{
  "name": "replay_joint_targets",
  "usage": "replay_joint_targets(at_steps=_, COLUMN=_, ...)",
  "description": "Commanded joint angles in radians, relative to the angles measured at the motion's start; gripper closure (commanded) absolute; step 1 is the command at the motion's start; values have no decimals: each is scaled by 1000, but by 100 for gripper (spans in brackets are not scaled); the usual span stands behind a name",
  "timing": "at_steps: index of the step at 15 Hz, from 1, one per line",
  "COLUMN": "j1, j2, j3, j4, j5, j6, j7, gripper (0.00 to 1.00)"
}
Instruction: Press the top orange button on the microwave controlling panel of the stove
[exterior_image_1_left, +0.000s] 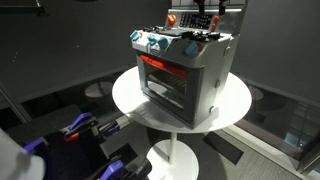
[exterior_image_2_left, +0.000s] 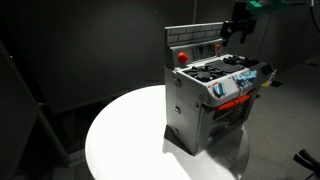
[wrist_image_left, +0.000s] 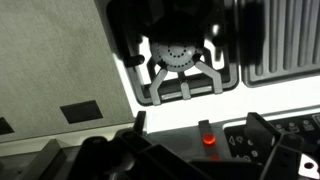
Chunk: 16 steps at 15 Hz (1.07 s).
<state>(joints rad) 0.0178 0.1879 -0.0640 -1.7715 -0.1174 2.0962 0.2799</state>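
Note:
The silver-grey toy stove stands on a round white table. Its upright grey-framed back panel carries a red-orange button. My gripper hovers above the stove's back, near the panel's end with that button in an exterior view. In the wrist view the glowing orange button lies on the dark panel between my two spread dark fingers, which hold nothing. A burner grate shows above it.
Blue-and-white knobs line the stove front above the red-lit oven window. Dark curtains surround the table. A dark mounting base with purple clamps sits low beside the table's pedestal.

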Motion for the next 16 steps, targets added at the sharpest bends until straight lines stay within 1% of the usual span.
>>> replay_joint_targets(at_steps=1, j1=-22, j2=-110, j3=23, j4=-91, j5=94, j6=-98, j7=-137, gripper=0)
replay_joint_targets(at_steps=5, j1=-19, j2=-198, j3=23, j4=-161, j5=138, j6=-245, j7=-200, gripper=0)
replay_joint_targets(at_steps=9, j1=-11, j2=-288, j3=32, j4=-237, j5=123, j6=-335, j7=-219, gripper=0)
replay_joint_targets(at_steps=13, j1=-5, j2=-391, j3=54, j4=-337, j5=109, j6=-341, j7=-209, gripper=0)
replay_joint_targets(at_steps=16, j1=-3, j2=-461, j3=69, j4=-407, j5=110, j6=-321, j7=-201, gripper=0)
